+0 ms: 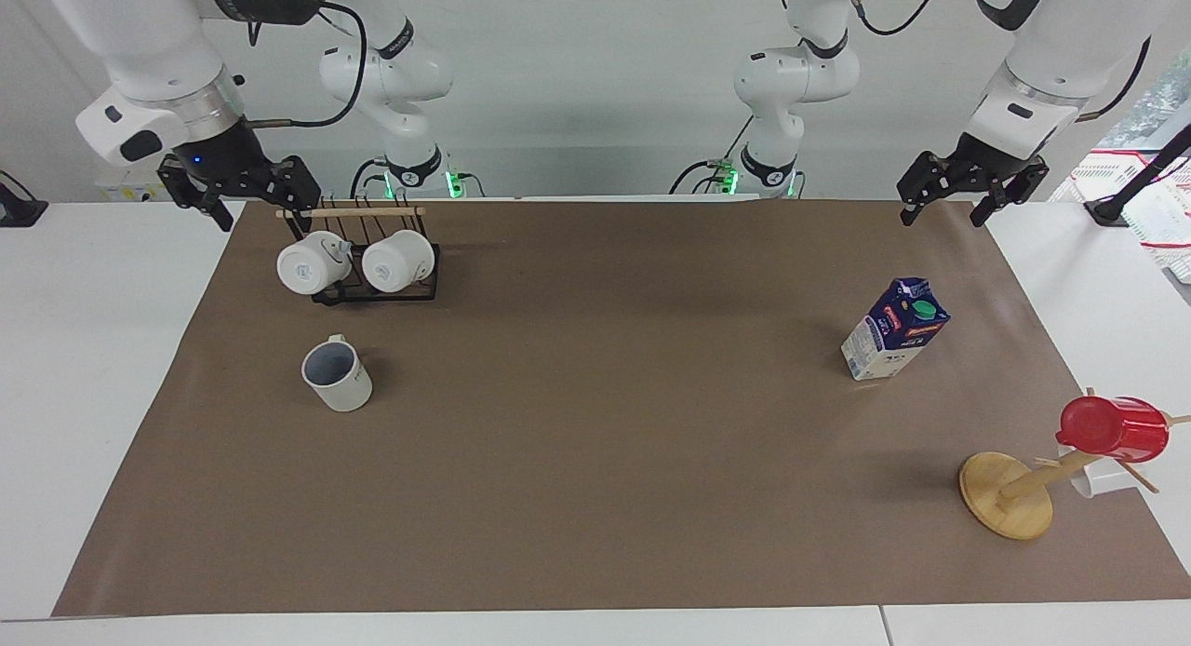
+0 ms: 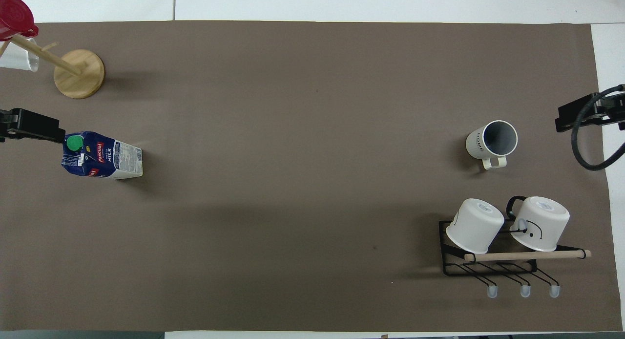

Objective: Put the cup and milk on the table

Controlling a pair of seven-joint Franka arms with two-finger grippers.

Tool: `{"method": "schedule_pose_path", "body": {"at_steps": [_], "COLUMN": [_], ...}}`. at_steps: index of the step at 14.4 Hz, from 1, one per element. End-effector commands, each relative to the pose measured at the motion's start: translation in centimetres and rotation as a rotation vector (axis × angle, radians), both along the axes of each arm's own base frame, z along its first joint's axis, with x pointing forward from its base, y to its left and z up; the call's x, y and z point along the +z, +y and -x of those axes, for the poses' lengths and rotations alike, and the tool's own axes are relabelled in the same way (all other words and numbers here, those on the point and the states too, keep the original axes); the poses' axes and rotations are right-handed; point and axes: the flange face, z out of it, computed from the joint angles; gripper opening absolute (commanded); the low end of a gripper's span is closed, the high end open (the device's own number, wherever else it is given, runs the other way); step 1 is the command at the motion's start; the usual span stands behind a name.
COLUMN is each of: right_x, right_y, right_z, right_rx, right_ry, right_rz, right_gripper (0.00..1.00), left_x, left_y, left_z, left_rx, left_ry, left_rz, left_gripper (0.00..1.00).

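The cup [image 1: 337,376] is a white mug with a grey-blue inside. It stands upright on the table's brown sheet [image 1: 595,460] toward the right arm's end, and also shows in the overhead view [image 2: 490,141]. The milk [image 1: 893,329] is a blue and white carton with a green cap. It stands on the sheet toward the left arm's end, and also shows in the overhead view [image 2: 103,156]. My right gripper [image 1: 259,213] hangs open and empty over the sheet's edge beside the mug rack. My left gripper [image 1: 942,213] hangs open and empty over the sheet near the milk.
A black wire rack [image 1: 377,288] with a wooden bar holds two white mugs, nearer to the robots than the cup. A wooden mug tree [image 1: 1007,497] with a red cup [image 1: 1112,427] and a white one stands farther from the robots than the milk.
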Motion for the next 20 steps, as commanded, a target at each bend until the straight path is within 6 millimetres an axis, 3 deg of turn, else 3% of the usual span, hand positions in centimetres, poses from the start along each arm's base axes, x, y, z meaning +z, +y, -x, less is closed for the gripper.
{"method": "schedule_pose_path", "body": {"at_steps": [1,15,18,20], "right_x": [-0.1,-0.2,-3.0,-5.8], "right_y": [-0.2,-0.5,-1.3,-3.2], "right_z": [0.6,0.6,1.5,2.2], "right_rx": [0.01,0.0,0.07,0.177], "right_ry": [-0.004,-0.005,-0.043,-0.092], "right_rz": [0.0,-0.017,-0.023,-0.035], "right_gripper": [1.0,1.0,1.0,1.0], "left_x": [0.0,0.1,0.0,0.0], "left_y": [0.4,0.4,0.4,0.4], "left_z": [0.7,0.8,0.7,0.7], "left_rx": [-0.006,-0.007,-0.005,-0.005], "left_ry": [-0.008,-0.009,-0.008,-0.008], "left_rz": [-0.015,-0.014,-0.014,-0.015], "left_gripper": [1.0,1.0,1.0,1.0]}}
